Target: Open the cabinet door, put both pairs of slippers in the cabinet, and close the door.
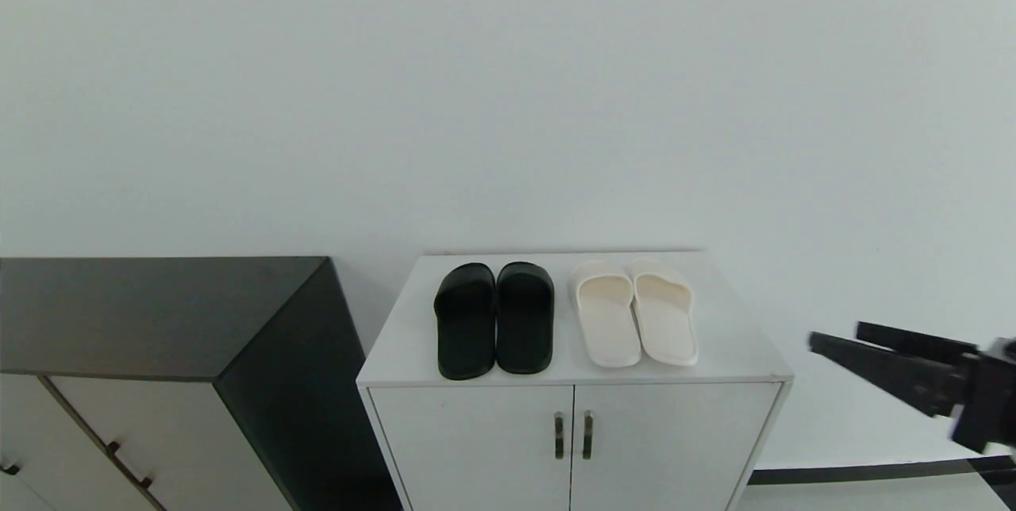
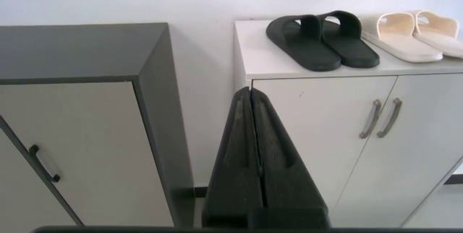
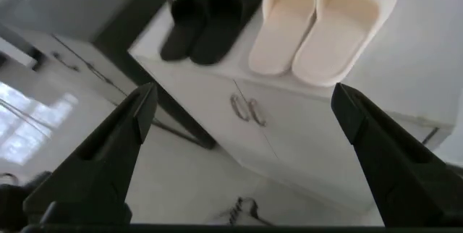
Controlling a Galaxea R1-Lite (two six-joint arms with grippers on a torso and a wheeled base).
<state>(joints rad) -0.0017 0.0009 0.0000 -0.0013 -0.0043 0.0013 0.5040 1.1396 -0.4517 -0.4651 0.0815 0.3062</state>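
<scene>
Black right pincer (image 3: 244, 90) spread wide, empty | left pincer (image 2: 251, 92) pressed closed, empty

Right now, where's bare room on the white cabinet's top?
White two-door cabinet top: bare strip between its left edge and the black open-toe slippers, wider strip between the cream open-toe slippers and its right edge. Middle crowded; only a thin gap between pairs.
</scene>
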